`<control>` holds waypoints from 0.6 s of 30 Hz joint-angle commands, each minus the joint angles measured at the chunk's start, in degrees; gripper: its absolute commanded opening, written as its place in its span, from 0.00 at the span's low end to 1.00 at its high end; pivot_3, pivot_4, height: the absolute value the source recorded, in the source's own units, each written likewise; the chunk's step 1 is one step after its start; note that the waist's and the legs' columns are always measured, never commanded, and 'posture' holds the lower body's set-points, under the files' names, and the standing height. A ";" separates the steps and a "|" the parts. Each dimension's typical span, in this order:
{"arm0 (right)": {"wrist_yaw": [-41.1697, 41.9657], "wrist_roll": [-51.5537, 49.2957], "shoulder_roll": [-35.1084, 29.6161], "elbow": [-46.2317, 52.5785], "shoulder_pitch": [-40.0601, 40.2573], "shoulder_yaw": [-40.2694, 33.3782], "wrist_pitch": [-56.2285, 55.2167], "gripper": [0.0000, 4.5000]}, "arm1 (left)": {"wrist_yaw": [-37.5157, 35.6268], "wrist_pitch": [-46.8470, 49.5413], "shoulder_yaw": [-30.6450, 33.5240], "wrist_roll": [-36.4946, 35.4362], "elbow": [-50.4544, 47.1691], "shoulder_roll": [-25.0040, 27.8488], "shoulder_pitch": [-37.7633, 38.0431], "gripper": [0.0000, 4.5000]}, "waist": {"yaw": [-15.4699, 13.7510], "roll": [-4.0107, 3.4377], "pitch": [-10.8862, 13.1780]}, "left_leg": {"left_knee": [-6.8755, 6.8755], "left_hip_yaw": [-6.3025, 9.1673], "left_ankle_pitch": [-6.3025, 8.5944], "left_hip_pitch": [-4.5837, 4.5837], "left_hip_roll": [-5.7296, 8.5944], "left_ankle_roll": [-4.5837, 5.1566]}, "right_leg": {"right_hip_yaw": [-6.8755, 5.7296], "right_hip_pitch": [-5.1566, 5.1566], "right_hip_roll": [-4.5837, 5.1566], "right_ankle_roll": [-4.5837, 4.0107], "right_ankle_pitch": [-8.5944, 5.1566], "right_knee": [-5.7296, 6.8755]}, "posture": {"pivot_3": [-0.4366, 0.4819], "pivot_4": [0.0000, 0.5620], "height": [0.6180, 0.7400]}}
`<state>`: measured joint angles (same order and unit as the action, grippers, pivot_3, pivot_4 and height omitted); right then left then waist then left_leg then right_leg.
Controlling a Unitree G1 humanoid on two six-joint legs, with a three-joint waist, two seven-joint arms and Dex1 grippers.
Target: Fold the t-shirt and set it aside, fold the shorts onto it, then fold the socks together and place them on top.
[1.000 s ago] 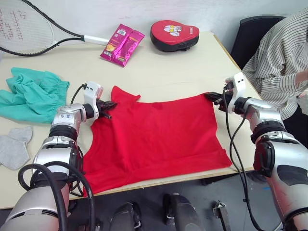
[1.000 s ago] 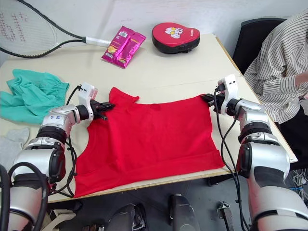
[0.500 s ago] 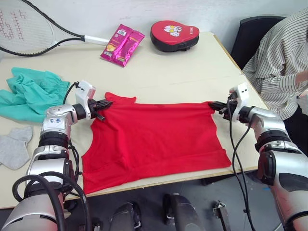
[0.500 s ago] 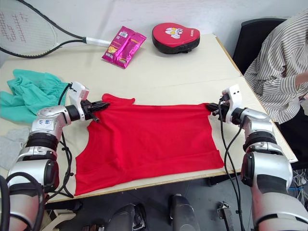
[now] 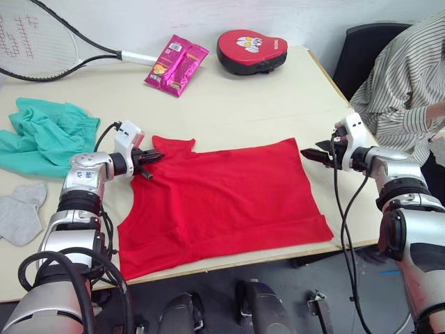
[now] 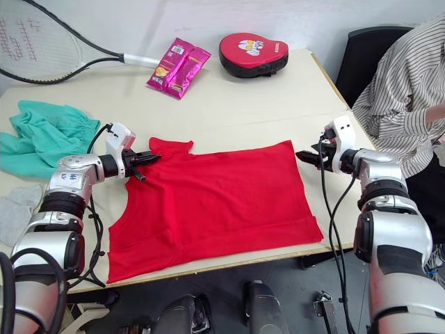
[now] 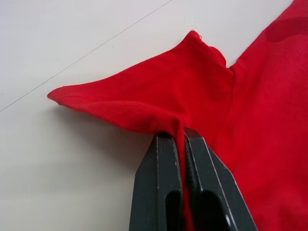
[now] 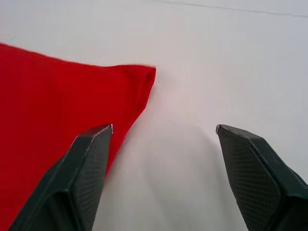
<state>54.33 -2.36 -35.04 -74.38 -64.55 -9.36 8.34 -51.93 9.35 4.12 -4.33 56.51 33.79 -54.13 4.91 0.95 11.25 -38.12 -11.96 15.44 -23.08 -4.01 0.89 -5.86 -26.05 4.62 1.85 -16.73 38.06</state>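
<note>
Your left gripper (image 7: pixel 182 137) is clamped on a pinch of the t-shirt (image 5: pixel 222 198) at its far left corner by the sleeve, and that grip is why the sleeve stands up in a small tented fold while the body lies flat. Your right gripper (image 8: pixel 163 129) has its fingers spread wide with nothing between them, sitting just off the shirt's far right corner, which rests on the table (image 5: pixel 250 97). The shirt lies spread across the near half of the table, its front hem close to the table's near edge. It looks laid out for a first fold that is not yet made, so you likely need a hold on the right corner too. The shorts (image 5: pixel 45 136) sit bunched at the far left, well apart, and the socks (image 5: pixel 19 212) lie nearer you on that side, both waiting their turn.
</note>
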 commanded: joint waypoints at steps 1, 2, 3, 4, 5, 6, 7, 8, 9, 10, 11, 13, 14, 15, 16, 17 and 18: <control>-1.69 -1.80 1.26 0.00 -1.77 -1.89 0.45 0.79 | 0.10 0.27 0.27 -0.34 -2.38 0.59 0.44 0.00 | 0.03 0.00 0.00 | 0.00 0.00 0.00 0.00 -0.01 -0.01 | 0.00 0.00 -0.01 0.00 0.00 0.00 | 0.48 0.27 1.00; -1.90 -2.28 1.61 -0.09 -2.12 -2.42 0.75 0.79 | 0.11 0.38 0.22 -0.32 -2.50 0.63 0.47 0.00 | 0.03 0.00 0.00 | 0.01 0.00 -0.01 0.00 -0.01 -0.01 | 0.00 0.00 -0.02 -0.01 0.00 0.00 | 0.48 0.27 1.00; -2.02 -2.56 1.76 -0.16 -2.43 -2.80 1.16 0.79 | 0.10 0.48 0.18 -0.30 -2.63 0.68 0.51 0.00 | 0.00 0.00 0.00 | 0.00 -0.01 -0.01 0.00 -0.01 -0.01 | 0.00 0.00 -0.02 -0.01 0.00 0.01 | 0.48 0.27 1.00; -2.14 -2.69 1.79 -0.18 -2.60 -3.00 1.33 0.79 | 0.09 0.56 0.15 -0.32 -2.79 0.72 0.57 0.00 | -0.05 0.00 0.00 | 0.00 -0.01 -0.01 0.00 0.00 -0.01 | 0.00 -0.01 -0.02 -0.01 0.00 0.01 | 0.48 0.27 1.00; -2.53 -2.82 1.82 -0.20 -2.71 -3.25 1.15 0.79 | 0.10 0.64 0.18 -0.36 -2.97 0.78 0.62 0.00 | -0.09 0.00 0.00 | 0.00 -0.01 -0.01 0.00 0.01 -0.01 | 0.00 -0.01 -0.01 -0.01 0.00 0.02 | 0.48 0.27 1.00; -2.83 -2.87 1.87 -0.21 -2.75 -3.40 0.95 0.79 | 0.11 0.76 0.28 -0.47 -3.15 0.84 0.63 0.00 | -0.11 0.00 0.00 | 0.00 -0.01 -0.01 0.00 0.02 -0.01 | 0.00 -0.01 0.00 -0.01 0.00 0.01 | 0.48 0.27 1.00; -3.29 -2.73 2.15 -0.22 -2.68 -3.41 0.35 0.79 | 0.13 0.84 0.37 -0.56 -3.30 0.88 0.68 0.00 | -0.12 0.00 0.00 | 0.00 0.00 -0.01 -0.01 0.02 -0.01 | -0.01 -0.01 0.00 -0.01 0.00 0.01 | 0.48 0.27 1.00; -3.67 -2.28 2.57 -0.26 -2.54 -3.09 -0.16 0.79 | 0.17 0.88 0.43 -0.61 -3.42 0.90 0.74 0.00 | -0.12 0.00 0.00 | 0.00 -0.01 -0.01 -0.01 0.02 -0.01 | -0.01 0.00 0.01 -0.01 0.00 0.01 | 0.48 0.27 1.00; -4.18 -1.60 3.21 -0.31 -2.36 -2.48 -0.72 0.79 | 0.19 0.93 0.47 -0.63 -3.58 0.91 0.87 0.00 | -0.12 0.00 0.00 | 0.00 0.00 -0.01 -0.01 0.02 -0.01 | -0.01 0.00 0.02 -0.01 0.00 0.00 | 0.48 0.27 1.00; -4.96 -1.05 3.91 -0.39 -2.22 -1.99 -1.35 0.79 | 0.24 0.87 0.50 -0.63 -3.66 0.91 1.08 0.00 | -0.12 0.00 0.00 | 0.00 0.00 -0.01 -0.01 0.02 -0.01 | -0.01 0.00 0.02 -0.01 0.00 0.00 | 0.48 0.27 1.00; -5.89 -0.58 4.73 -0.47 -2.15 -1.54 -1.86 0.79 | 0.33 0.82 0.52 -0.62 -3.72 0.89 1.29 0.00 | -0.12 0.00 0.00 | 0.00 0.00 -0.01 -0.01 0.02 -0.01 | -0.01 0.01 0.02 -0.01 0.00 0.00 | 0.48 0.27 1.00; -9.38 0.20 6.18 -0.69 -2.10 -1.25 -3.16 0.79 | 0.44 0.90 0.57 -0.72 -4.08 0.76 1.69 0.00 | 0.12 0.00 0.00 | 0.00 -0.02 -0.01 0.00 0.00 -0.01 | 0.02 -0.01 0.01 -0.01 0.00 0.02 | 0.48 0.27 1.00; -10.66 0.45 6.67 -0.83 -2.08 -1.22 -3.49 0.79 | 0.47 1.01 0.55 -0.77 -4.33 0.68 1.85 0.00 | 0.14 0.00 0.00 | 0.00 -0.02 -0.01 0.00 -0.01 -0.01 | 0.02 -0.02 0.00 -0.01 0.00 0.04 | 0.48 0.27 1.00; -12.24 0.88 7.24 -1.03 -2.01 -1.07 -4.01 0.79 | 0.42 1.13 0.51 -0.83 -4.61 0.60 2.04 0.00 | 0.11 0.00 0.00 | 0.02 -0.02 -0.02 0.00 -0.02 -0.03 | 0.02 -0.06 -0.01 -0.02 -0.01 0.06 | 0.48 0.27 1.00; -13.11 1.26 7.77 -1.19 -1.96 -0.89 -4.59 0.79 | 0.39 1.18 0.47 -0.85 -4.74 0.56 2.17 0.00 | 0.07 0.00 0.00 | 0.02 -0.02 -0.02 -0.01 -0.02 -0.04 | 0.02 -0.07 0.00 -0.04 -0.02 0.10 | 0.48 0.27 1.00; -13.59 1.54 8.11 -1.30 -1.93 -0.79 -5.01 0.79 | 0.37 1.20 0.46 -0.86 -4.83 0.54 2.26 0.00 | 0.04 0.00 0.00 | 0.02 -0.02 -0.02 -0.01 -0.02 -0.04 | 0.02 -0.08 0.00 -0.06 -0.03 0.15 | 0.48 0.27 1.00; -14.06 1.63 8.65 -1.46 -1.96 -0.83 -5.08 0.79 | 0.37 1.24 0.46 -0.87 -4.85 0.52 2.27 0.00 | 0.02 0.00 0.00 | 0.02 -0.02 -0.02 -0.01 -0.01 -0.04 | 0.02 -0.08 0.01 -0.06 -0.03 0.22 | 0.48 0.27 1.00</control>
<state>41.49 -0.73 -26.53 -76.46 -66.07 -9.95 4.64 -51.45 10.79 3.91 -4.38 53.87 33.84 -51.69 4.94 0.94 11.25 -38.10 -11.98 15.42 -23.10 -4.02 0.85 -5.84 -26.13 4.63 1.79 -16.76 38.31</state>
